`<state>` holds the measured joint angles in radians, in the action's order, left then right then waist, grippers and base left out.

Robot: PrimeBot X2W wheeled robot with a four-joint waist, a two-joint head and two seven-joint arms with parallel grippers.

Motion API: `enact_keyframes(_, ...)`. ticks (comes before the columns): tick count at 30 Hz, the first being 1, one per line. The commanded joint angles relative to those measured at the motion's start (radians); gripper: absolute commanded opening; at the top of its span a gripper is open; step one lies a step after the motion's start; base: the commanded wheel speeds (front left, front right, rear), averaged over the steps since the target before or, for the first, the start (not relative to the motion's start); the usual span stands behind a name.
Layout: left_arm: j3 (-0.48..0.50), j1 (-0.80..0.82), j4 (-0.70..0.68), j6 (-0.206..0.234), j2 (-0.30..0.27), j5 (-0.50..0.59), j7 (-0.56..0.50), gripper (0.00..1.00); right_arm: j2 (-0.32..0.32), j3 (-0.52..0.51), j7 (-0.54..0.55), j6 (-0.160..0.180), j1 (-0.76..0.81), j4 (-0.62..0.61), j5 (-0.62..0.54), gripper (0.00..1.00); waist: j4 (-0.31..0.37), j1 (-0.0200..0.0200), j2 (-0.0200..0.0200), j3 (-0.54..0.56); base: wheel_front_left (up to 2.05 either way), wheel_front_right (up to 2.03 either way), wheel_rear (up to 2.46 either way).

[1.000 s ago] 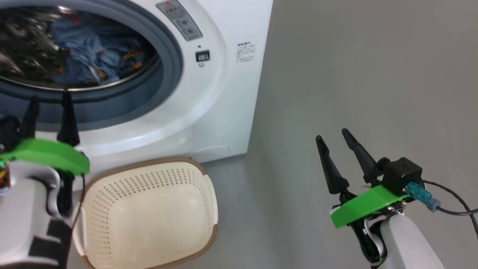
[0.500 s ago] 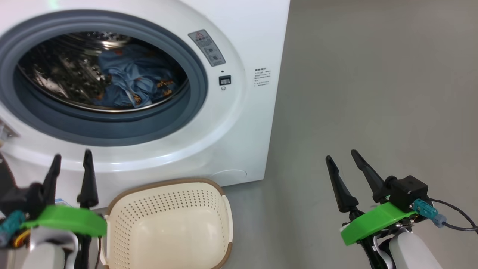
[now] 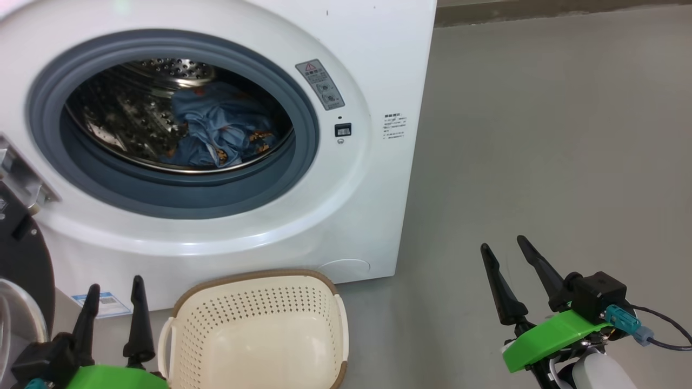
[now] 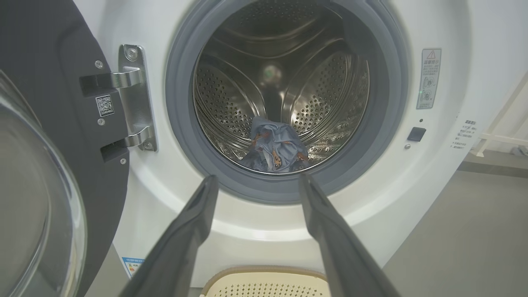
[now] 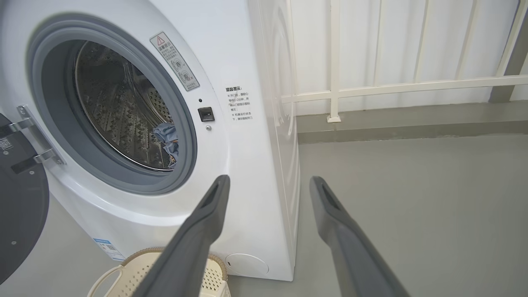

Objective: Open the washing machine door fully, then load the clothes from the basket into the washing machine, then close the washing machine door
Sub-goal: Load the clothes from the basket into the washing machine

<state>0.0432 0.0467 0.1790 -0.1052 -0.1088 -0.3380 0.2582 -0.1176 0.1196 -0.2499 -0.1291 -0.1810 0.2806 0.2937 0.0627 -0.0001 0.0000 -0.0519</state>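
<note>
The clothes (image 3: pixel 216 129) lie inside the drum (image 3: pixel 124 113) of the washer (image 3: pixel 378 65). They form a blue bundle low on the drum's right side, well beyond both tools. The door (image 3: pixel 27 259) stands swung open at the left, and its dark rim and glass bowl are near the left tool (image 3: pixel 115 283). That tool hangs low in front of the washer with its fingers apart, gripping nothing, and points toward the lower lip of the opening. In the left wrist view the bundle sits farther in, just above the gap between its two fingertips. The basket (image 3: pixel 254 276) stands on the floor (image 3: pixel 540 162) at the washer's foot, just right of the left tool, with its cream bottom showing. The right tool (image 3: pixel 503 243) is over grey floor at the right, well apart from washer and basket, its fingers likewise spread and empty. The clothes are far to its left, within the drum.
</note>
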Motion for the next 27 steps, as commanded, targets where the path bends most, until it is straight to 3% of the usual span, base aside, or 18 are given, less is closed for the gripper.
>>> enact_keyframes(1, 0.041, 0.014, -0.037, 0.006, -0.014, 0.009, 0.004, 1.00, -0.005, 0.021, -0.012, -0.002, -0.003, -0.026, 0.006, 1.00, -0.004, 0.0001, 0.0000, 0.001, 0.00, 0.00, 0.00)
enact_keyframes(27, 0.039, 0.018, -0.018, -0.013, -0.014, 0.020, 0.004, 1.00, -0.008, 0.040, -0.012, -0.002, -0.024, -0.020, 0.008, 1.00, 0.000, 0.0001, 0.0000, -0.010, 0.00, 0.00, 0.00)
